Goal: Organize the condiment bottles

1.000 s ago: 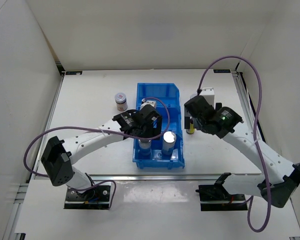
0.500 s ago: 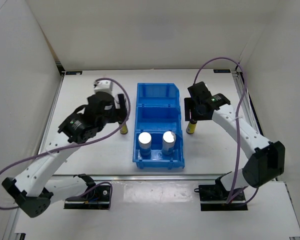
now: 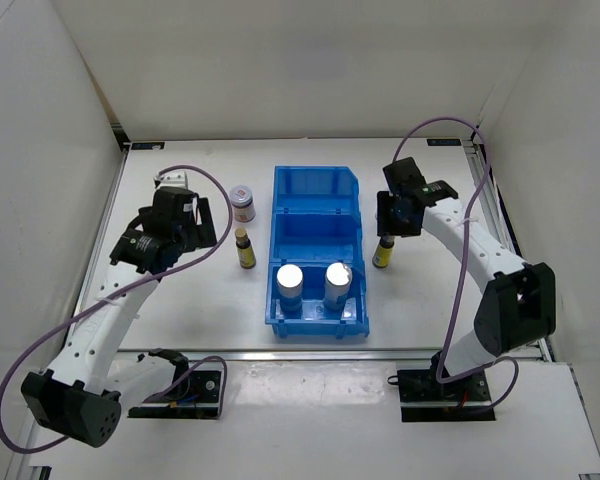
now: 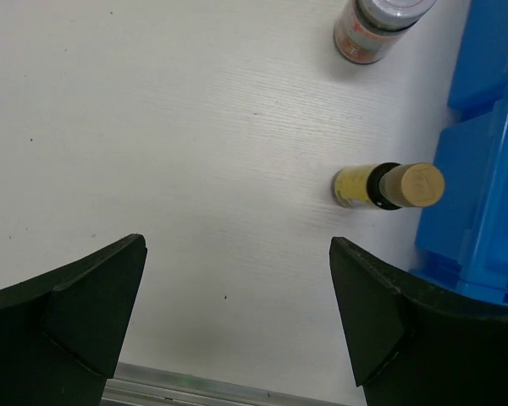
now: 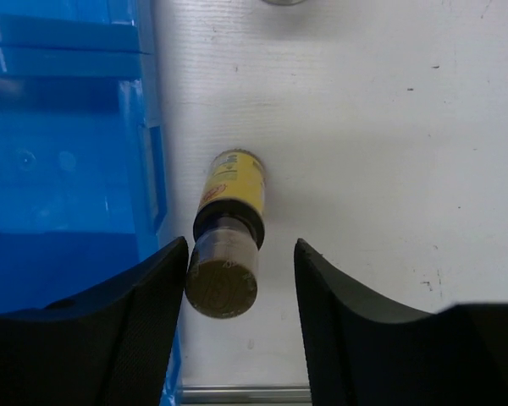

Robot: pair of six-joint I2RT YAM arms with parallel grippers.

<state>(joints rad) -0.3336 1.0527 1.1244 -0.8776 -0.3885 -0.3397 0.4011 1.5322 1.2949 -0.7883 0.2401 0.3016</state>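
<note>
Straddling a slim yellow-labelled bottle (image 5: 229,222), the right gripper (image 5: 240,258) is half open and closing, with one finger on each side of the tan cap. The inner finger is hard by the cap and the outer one is clear of it, which looks like a line-up for a pinch at the neck rather than a hold. This bottle stands upright on the counter (image 5: 364,127), just beside the right wall of the blue three-compartment bin (image 5: 148,169). The left gripper (image 4: 237,271) hangs wide open over bare counter, holding nothing. Beyond it, left of the bin, are the second slim bottle (image 4: 388,185) and a grey-lidded jar (image 4: 374,24). Both slim bottles are dark, with yellow labels and round tan caps. Two white-blue cylinders (image 3: 289,280) with shiny silver tops already share the bin's nearest compartment, so like probably goes with like.
</note>
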